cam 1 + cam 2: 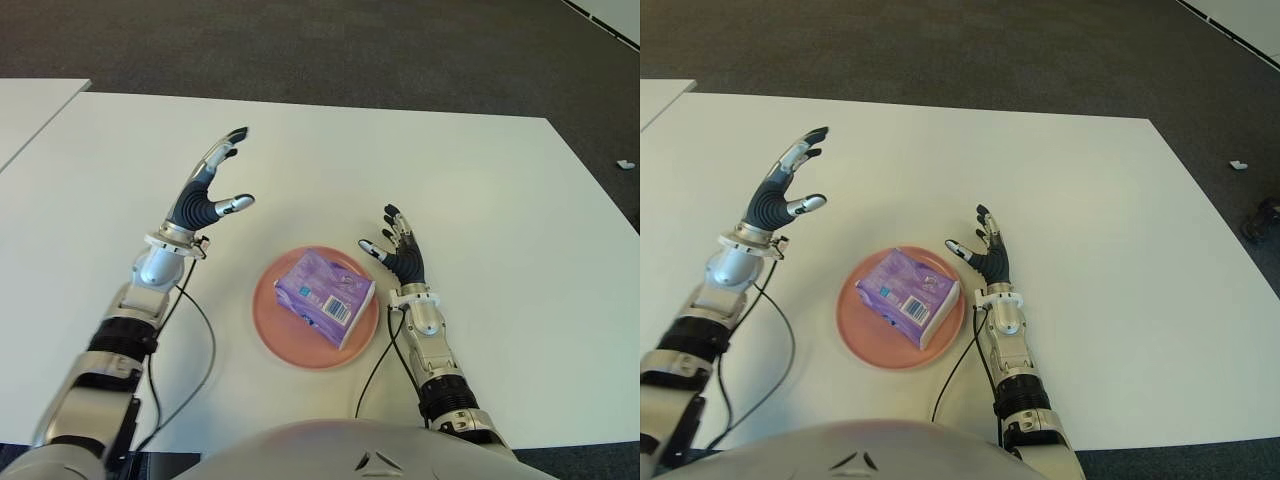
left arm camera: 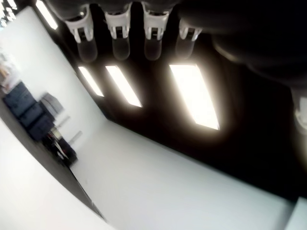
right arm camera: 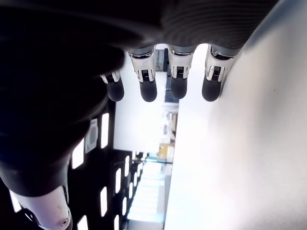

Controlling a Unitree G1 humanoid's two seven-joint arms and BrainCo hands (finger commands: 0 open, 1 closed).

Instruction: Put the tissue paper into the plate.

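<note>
A purple pack of tissue paper (image 1: pixel 325 297) lies inside the round pink plate (image 1: pixel 283 345) near the table's front edge. My left hand (image 1: pixel 212 188) is raised above the table to the left of the plate, well apart from it, its fingers (image 2: pixel 121 44) spread and holding nothing. My right hand (image 1: pixel 398 248) shows just right of the plate, palm turned toward the pack. Its fingers (image 3: pixel 147 87) are straight and hold nothing, a small gap away from the pack.
The white table (image 1: pixel 480 200) spreads wide around the plate. A second white table (image 1: pixel 30 110) adjoins at the far left. Dark carpet (image 1: pixel 350 50) lies beyond the far edge. Black cables (image 1: pixel 205 350) run from both wrists toward my body.
</note>
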